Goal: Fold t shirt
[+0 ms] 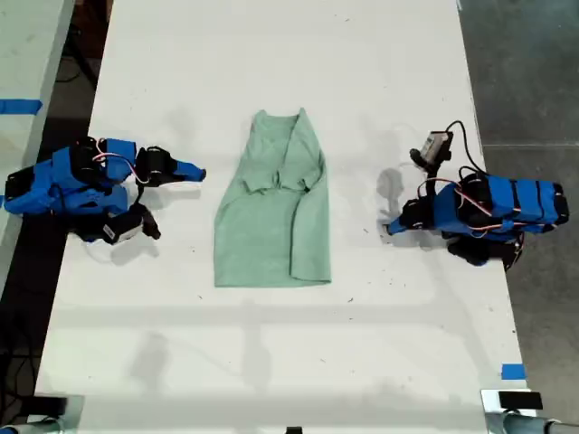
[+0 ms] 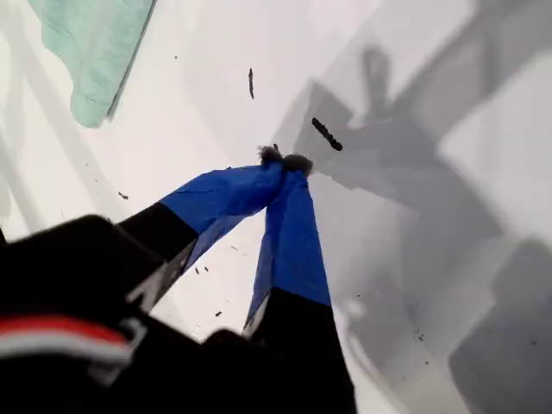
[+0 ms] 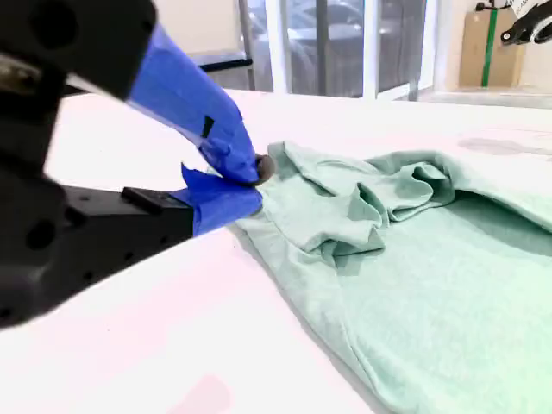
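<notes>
Both pairs of fingers sit pinched together on nothing: my first gripper (image 2: 283,162) rests its tips on the white table (image 1: 271,362), well apart from the t shirt (image 1: 276,212), and my second gripper (image 3: 246,177) hangs just beside the shirt's edge, near its bunched sleeves. With both long sides already turned in, I judge the next fold runs lengthwise. Spread the jaws first, then pinch both layers low at the corners nearest each gripper so neither slips.
</notes>
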Action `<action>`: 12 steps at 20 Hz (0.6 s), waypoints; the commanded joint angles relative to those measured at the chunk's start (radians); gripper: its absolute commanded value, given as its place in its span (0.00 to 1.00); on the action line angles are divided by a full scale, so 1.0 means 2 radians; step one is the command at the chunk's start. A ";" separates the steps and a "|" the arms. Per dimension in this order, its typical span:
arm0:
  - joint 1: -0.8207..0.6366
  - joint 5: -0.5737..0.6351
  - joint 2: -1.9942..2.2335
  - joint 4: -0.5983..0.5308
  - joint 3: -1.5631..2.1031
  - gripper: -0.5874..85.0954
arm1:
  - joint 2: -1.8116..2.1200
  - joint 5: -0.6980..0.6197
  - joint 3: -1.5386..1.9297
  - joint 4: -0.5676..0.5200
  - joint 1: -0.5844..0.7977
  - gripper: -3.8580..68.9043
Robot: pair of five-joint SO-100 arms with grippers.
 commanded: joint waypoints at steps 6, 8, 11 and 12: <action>0.003 -0.003 0.004 -0.001 0.007 0.01 | 0.005 -0.002 0.017 -0.005 0.011 0.04; 0.004 -0.003 0.004 -0.001 0.006 0.01 | 0.004 -0.001 0.018 -0.005 0.015 0.04; 0.005 0.002 0.004 -0.002 0.006 0.01 | 0.004 -0.001 0.018 -0.005 0.008 0.04; 0.005 0.002 0.004 -0.003 0.006 0.01 | 0.004 -0.001 0.018 -0.005 0.008 0.04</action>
